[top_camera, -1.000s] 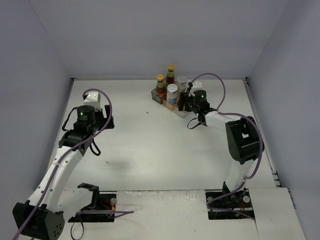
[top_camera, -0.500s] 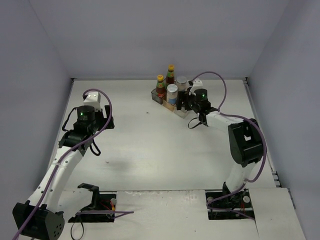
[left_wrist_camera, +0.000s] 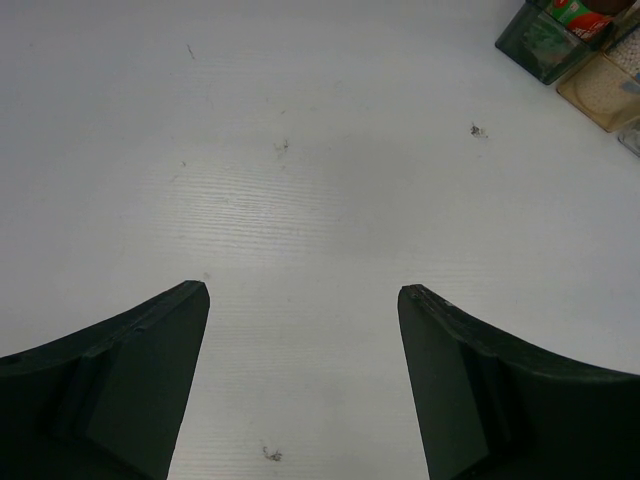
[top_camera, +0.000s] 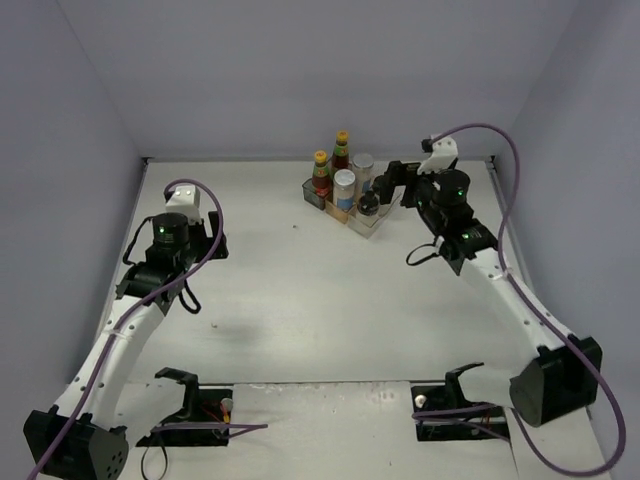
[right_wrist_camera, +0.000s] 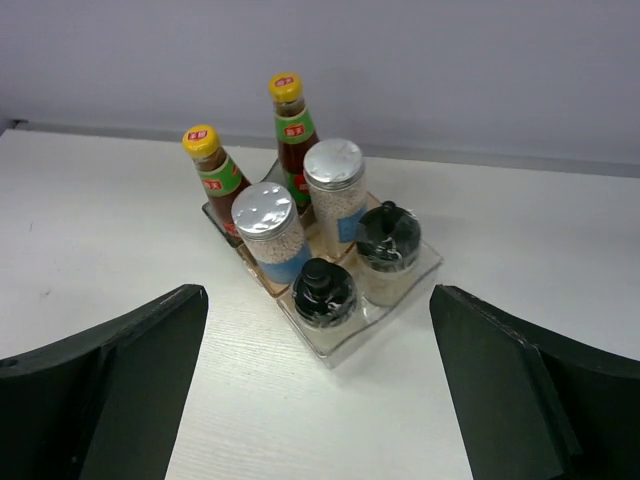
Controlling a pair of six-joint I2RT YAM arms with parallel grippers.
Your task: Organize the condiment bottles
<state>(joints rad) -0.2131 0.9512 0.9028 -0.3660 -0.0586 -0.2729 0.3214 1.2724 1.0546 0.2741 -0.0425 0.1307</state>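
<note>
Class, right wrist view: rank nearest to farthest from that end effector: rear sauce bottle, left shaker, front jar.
1. Short black-topped jar, front.
2. Pale silver-lidded shaker, left middle.
3. Dark yellow-capped sauce bottle, rear.

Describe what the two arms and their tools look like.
The left arm and right arm have slim white links, bulky black joint housings and a looping purple cable. A small green light glows near each wrist. The left tool and right tool each end in two broad, dark, wedge-shaped fingers.
</note>
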